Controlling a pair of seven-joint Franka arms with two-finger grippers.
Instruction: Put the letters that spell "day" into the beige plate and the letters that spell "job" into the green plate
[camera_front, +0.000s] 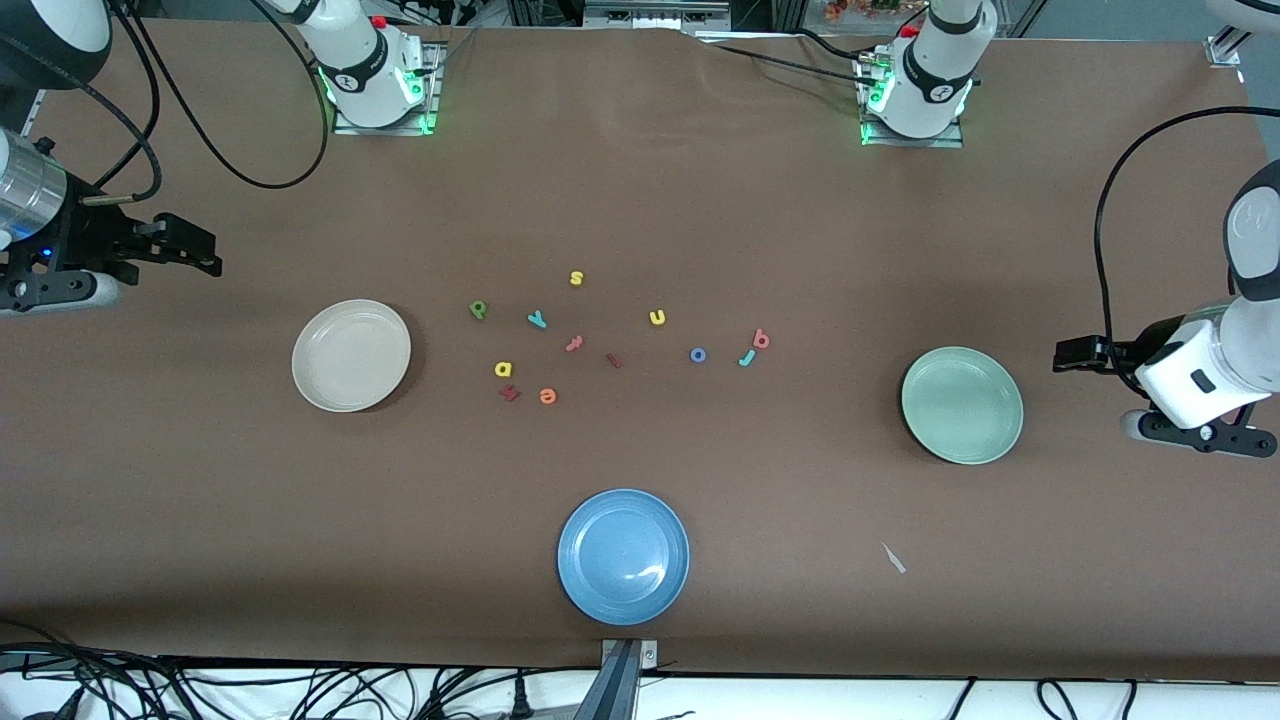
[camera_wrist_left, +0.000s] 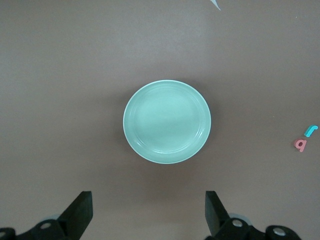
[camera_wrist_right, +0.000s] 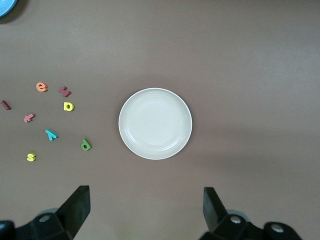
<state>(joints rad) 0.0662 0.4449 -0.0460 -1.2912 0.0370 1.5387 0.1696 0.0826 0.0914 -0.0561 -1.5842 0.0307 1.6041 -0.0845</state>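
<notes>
Letters all lie mid-desk between both spread, empty pincers: right pincer (camera_front: 185, 250) is nearer green d (camera_front: 479, 309), past the beige plate (camera_front: 351, 355); left pincer (camera_front: 1075, 353) nearer teal j (camera_front: 746, 358), past the green plate (camera_front: 962, 405).

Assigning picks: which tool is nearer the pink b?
Left. The left tool hangs open at its own end of the table, just past the green plate from the b. The right tool, also open, waits at its end, past the beige plate.
</notes>
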